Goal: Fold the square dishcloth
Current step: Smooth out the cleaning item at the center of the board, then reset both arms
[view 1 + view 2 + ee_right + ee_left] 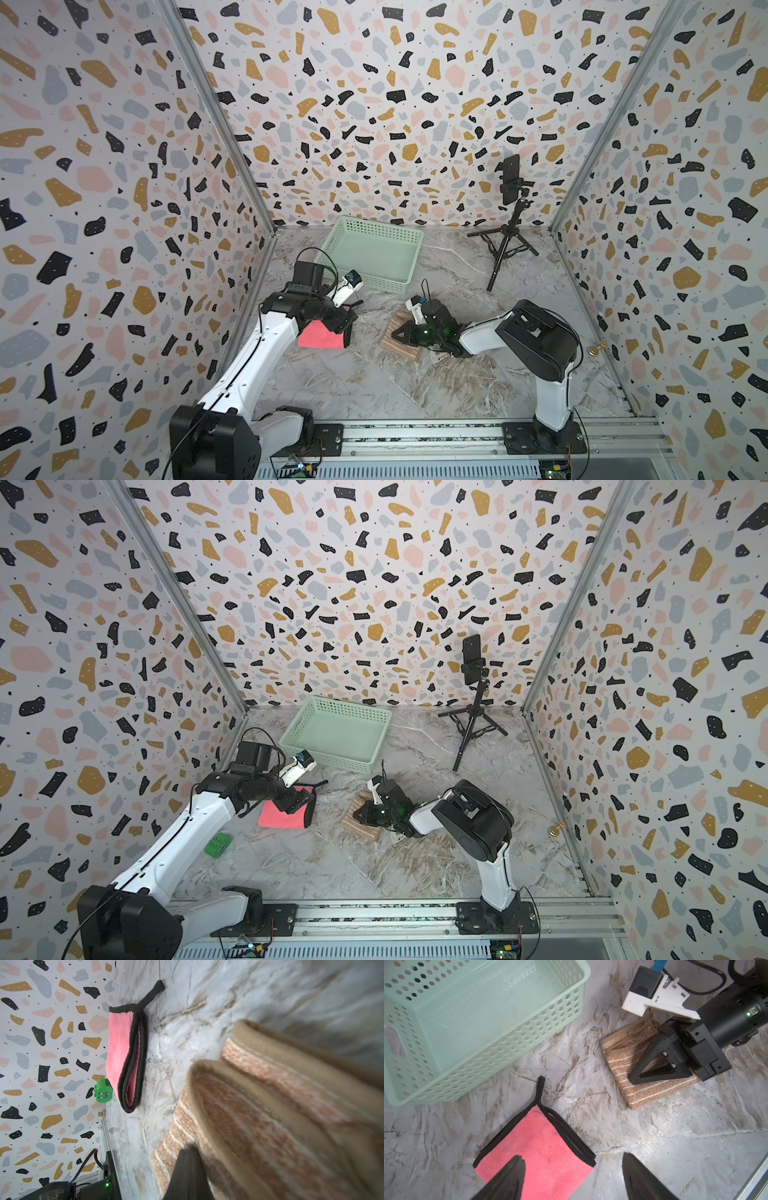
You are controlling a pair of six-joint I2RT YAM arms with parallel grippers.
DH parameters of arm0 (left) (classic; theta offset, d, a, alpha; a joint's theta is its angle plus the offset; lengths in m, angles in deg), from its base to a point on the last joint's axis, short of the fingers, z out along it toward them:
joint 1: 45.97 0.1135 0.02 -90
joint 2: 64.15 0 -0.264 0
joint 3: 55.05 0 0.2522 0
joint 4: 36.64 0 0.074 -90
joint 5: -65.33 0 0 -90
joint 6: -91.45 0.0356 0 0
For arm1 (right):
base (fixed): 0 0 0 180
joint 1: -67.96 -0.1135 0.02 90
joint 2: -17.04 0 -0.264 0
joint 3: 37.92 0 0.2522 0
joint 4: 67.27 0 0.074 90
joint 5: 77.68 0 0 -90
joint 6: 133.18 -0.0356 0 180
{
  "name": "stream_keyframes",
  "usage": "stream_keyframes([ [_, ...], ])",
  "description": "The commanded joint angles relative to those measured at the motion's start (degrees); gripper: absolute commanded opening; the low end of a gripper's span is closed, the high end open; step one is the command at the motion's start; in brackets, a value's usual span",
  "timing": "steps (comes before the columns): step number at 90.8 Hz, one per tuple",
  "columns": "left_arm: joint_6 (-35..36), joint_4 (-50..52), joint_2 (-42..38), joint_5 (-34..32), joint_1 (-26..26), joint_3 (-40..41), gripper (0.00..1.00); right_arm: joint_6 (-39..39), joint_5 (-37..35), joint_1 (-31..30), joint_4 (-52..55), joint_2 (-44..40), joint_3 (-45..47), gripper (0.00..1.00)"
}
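Beneath left gripper [572,1156], pink dishcloth [542,1147]

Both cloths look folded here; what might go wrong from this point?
The pink dishcloth gapes along one black-trimmed edge, so with the left gripper open over it, the fold may spring loose. The shut right gripper rests on the striped cloth; withdrawing might drag its top layer askew.

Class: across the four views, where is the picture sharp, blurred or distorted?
Right wrist view: the striped cloth near the lens is blurred; the pink cloth beyond is sharp. Left wrist view: the basket and marble table are crisp. Both top views: even light, soft shadows; the corner posts splay outward, a wide-angle effect.
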Motion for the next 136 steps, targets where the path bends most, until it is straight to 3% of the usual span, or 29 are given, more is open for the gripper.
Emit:
stream_keyframes([
  [1,-0.04,-2.11,-0.46,1.41,0.43,1.11,0.79,0.43,1.11,1.34,1.07,-3.28,-3.54,0.0],
  [35,-1.11,-5.23,-2.27,2.97,2.14,4.42,0.83,-0.49,0.63,6.6,-0.69,7.66,-5.78,0.0],
  [54,-2.35,-6.95,-2.71,2.59,2.55,6.13,0.84,1.94,1.02,6.77,2.72,5.91,-6.68,0.0],
  [66,-5.56,-9.83,-5.01,-0.23,2.96,7.47,0.85,4.81,1.95,6.77,7.89,-0.16,-7.16,0.31],
  [83,-8.59,-10.92,-7.25,-0.75,3.83,8.84,0.86,14.05,-0.57,6.77,22.72,-14.39,-7.02,0.66],
  [96,-10.43,-10.31,-6.64,1.94,4.24,9.32,0.86,22.76,-8.06,7.41,36.3,-26.94,-6.8,0.99],
  [113,-16.06,-18.29,-8.98,0.57,4.42,14.25,0.87,30.69,-21.09,13.58,51.95,-42.46,-5.92,1.0],
  [127,-20.8,-32.95,-11.54,2.54,4.77,22.25,0.87,33.28,-32.52,22.6,57.21,-51.61,-2.87,1.0],
  [136,-24.15,-44.7,-11.1,0.56,4.77,27.64,0.87,32.72,-47.88,27.06,55.96,-55.77,3.18,1.0],
])
